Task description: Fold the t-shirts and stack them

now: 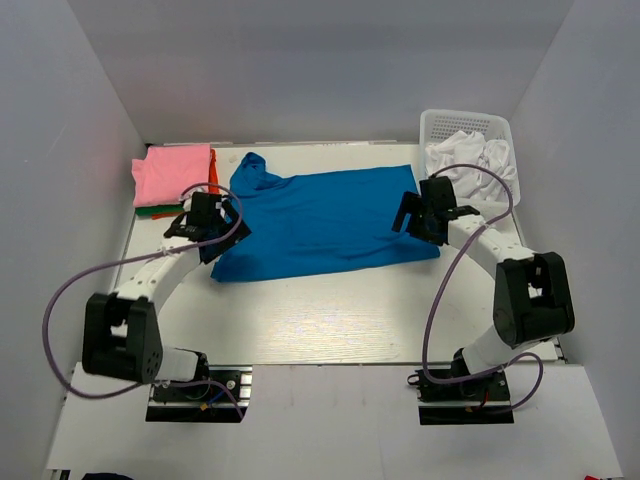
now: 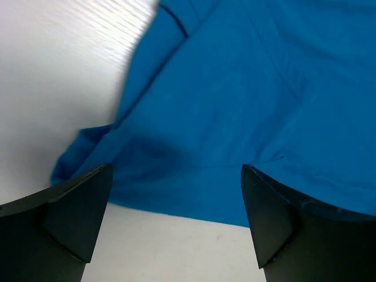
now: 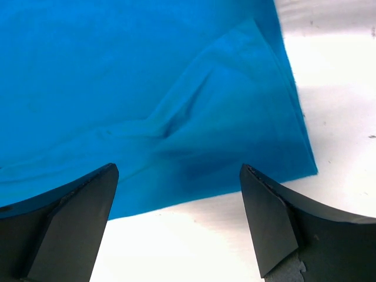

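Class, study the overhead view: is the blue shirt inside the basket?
No, the blue shirt lies spread on the table, while the basket in the far right corner holds white cloth.

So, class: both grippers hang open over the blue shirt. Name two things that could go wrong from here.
The blue t-shirt is creased near the right gripper, so a fold may trap wrinkles. The left gripper sits close to the stack topped by the pink t-shirt; a swing could disturb it.
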